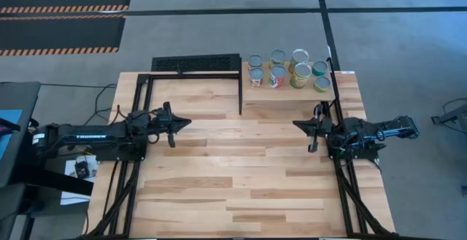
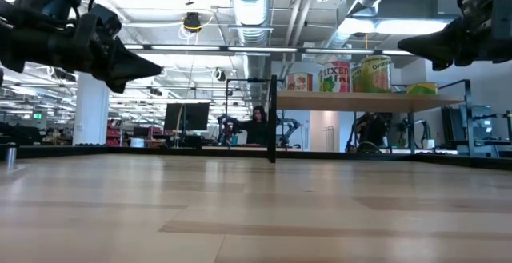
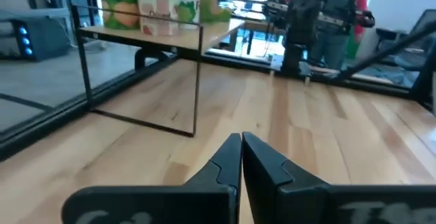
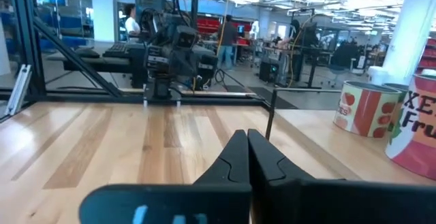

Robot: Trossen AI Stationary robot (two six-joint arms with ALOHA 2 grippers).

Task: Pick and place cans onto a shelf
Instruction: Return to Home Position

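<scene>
Hovering above your table (image 1: pixel 233 185), the left gripper (image 1: pixel 184 123) and right gripper (image 1: pixel 299 125) face each other across its middle, each with fingers pressed together, holding nothing. Eight cans (image 1: pixel 299 74) stand clustered on the shelf (image 1: pixel 281 96) at far right, beyond the right gripper.

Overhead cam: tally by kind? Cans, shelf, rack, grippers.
cans: 8
shelf: 1, holding all the cans
black rack: 1
grippers: 2, left gripper and right gripper, both shut
Total: 12
</scene>
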